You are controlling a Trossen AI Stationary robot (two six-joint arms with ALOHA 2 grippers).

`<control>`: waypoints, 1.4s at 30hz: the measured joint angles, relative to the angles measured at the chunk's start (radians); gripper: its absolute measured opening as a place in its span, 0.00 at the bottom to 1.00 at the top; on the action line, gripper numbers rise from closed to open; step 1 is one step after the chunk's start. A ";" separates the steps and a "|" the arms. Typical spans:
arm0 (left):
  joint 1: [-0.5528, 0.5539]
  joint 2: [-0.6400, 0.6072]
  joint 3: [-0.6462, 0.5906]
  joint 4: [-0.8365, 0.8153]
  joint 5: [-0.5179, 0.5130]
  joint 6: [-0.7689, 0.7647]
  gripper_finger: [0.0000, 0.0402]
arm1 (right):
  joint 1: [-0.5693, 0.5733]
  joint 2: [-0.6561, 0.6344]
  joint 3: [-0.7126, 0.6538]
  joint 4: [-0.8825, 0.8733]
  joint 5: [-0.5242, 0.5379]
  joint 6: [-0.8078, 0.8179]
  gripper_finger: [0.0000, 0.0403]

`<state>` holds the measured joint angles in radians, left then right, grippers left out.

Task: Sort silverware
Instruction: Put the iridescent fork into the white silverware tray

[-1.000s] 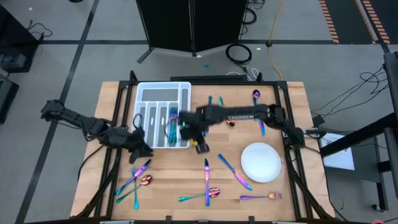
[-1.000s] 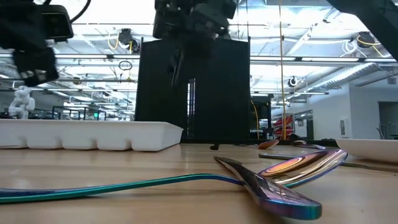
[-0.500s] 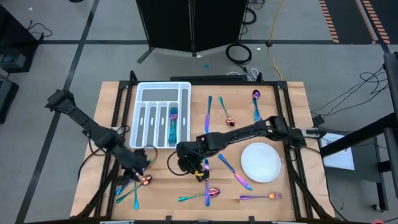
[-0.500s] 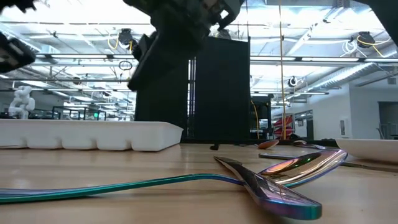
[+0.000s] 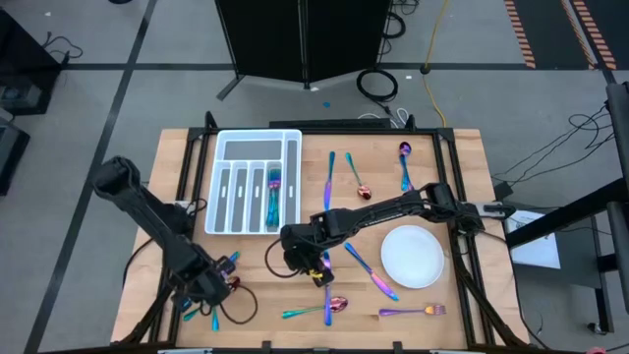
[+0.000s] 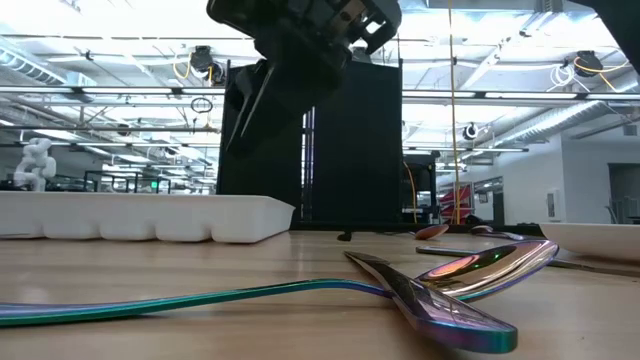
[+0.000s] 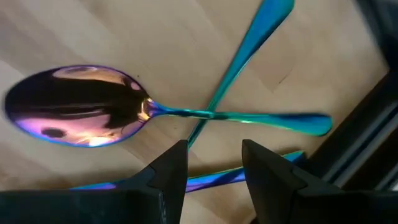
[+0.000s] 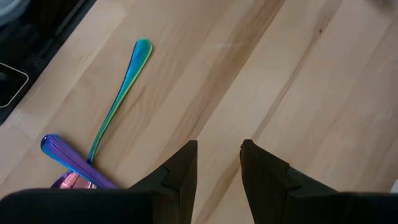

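Observation:
Iridescent silverware lies scattered on the wooden table. At the near left a spoon [image 7: 81, 115] with a purple bowl lies across a teal handle [image 7: 249, 50], and a third piece [image 7: 211, 178] runs under the fingertips. My left gripper [image 5: 212, 286] [image 7: 214, 180] hangs open just above this cluster, pointing steeply down, touching nothing. My right gripper [image 5: 314, 269] [image 8: 218, 168] stands open over bare wood near the table's middle. A teal handle [image 8: 121, 93] and a purple piece [image 8: 68, 162] lie ahead of it. It hangs high in the low view [image 6: 290, 60].
The white divided tray [image 5: 228, 147] stands at the far left with some silverware [image 5: 272, 192] in it. The round white plate [image 5: 413, 256] lies at the right. More silverware [image 5: 330, 172] lies beyond the plate and along the near edge [image 5: 413, 312], seen close in the low view [image 6: 480, 265].
My left gripper has swung toward the near edge and come down over the near-left silverware cluster, rolling its wrist as it went. My right gripper went from beside the tray toward the near middle of the table, sank a little, then stayed still.

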<state>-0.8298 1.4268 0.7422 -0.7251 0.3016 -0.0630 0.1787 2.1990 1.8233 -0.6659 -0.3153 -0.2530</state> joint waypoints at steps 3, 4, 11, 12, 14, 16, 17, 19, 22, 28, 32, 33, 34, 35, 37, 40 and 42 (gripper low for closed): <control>-0.016 0.039 0.000 0.000 -0.024 0.039 0.38 | 0.000 0.000 0.000 0.001 0.000 0.002 0.27; -0.019 0.047 0.000 0.002 -0.032 0.050 0.38 | 0.000 0.000 0.000 0.002 0.000 0.002 0.27; -0.036 0.073 0.000 0.008 -0.099 0.100 0.38 | 0.000 0.000 0.000 0.013 0.000 -0.001 0.27; -0.038 0.072 0.000 0.009 -0.104 0.107 0.38 | 0.000 0.000 0.000 0.013 0.000 -0.001 0.27; -0.043 0.077 0.000 0.008 -0.109 0.126 0.38 | 0.000 0.000 0.000 0.012 0.000 -0.001 0.27; -0.053 0.090 0.000 0.009 -0.111 0.130 0.38 | 0.000 0.000 0.000 0.012 0.000 -0.001 0.27; -0.059 0.100 0.001 0.009 -0.112 0.131 0.38 | 0.000 0.000 0.000 0.012 -0.001 -0.001 0.27; -0.071 0.120 0.004 0.009 -0.118 0.133 0.38 | 0.000 0.000 0.000 0.012 0.000 -0.001 0.27; -0.085 0.135 0.005 0.005 -0.139 0.152 0.38 | 0.000 0.000 0.000 0.011 -0.001 0.002 0.27; -0.088 0.118 0.003 -0.027 -0.174 0.156 0.34 | 0.000 0.000 0.000 0.011 -0.001 0.002 0.27; -0.088 0.114 0.003 -0.032 -0.183 0.157 0.27 | 0.000 0.000 0.000 0.011 -0.001 0.002 0.27; -0.087 0.114 0.002 -0.033 -0.185 0.157 0.25 | 0.000 0.000 0.000 0.011 -0.001 0.002 0.27; -0.087 0.114 0.002 -0.033 -0.188 0.158 0.23 | 0.000 0.000 0.000 0.011 -0.001 0.002 0.27; -0.087 0.114 0.002 -0.034 -0.189 0.158 0.21 | 0.000 0.000 0.000 0.011 -0.001 0.002 0.27; -0.087 0.114 0.002 -0.038 -0.190 0.158 0.17 | 0.000 0.000 0.000 0.011 -0.001 0.002 0.27; -0.087 0.114 0.002 -0.043 -0.191 0.158 0.12 | 0.000 0.000 0.000 0.011 -0.001 0.002 0.27; -0.087 0.114 0.002 -0.052 -0.191 0.157 0.09 | 0.000 0.000 0.000 0.011 -0.001 0.002 0.27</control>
<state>-0.9165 1.5406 0.7437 -0.7776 0.1103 0.0939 0.1787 2.1994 1.8233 -0.6548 -0.3161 -0.2508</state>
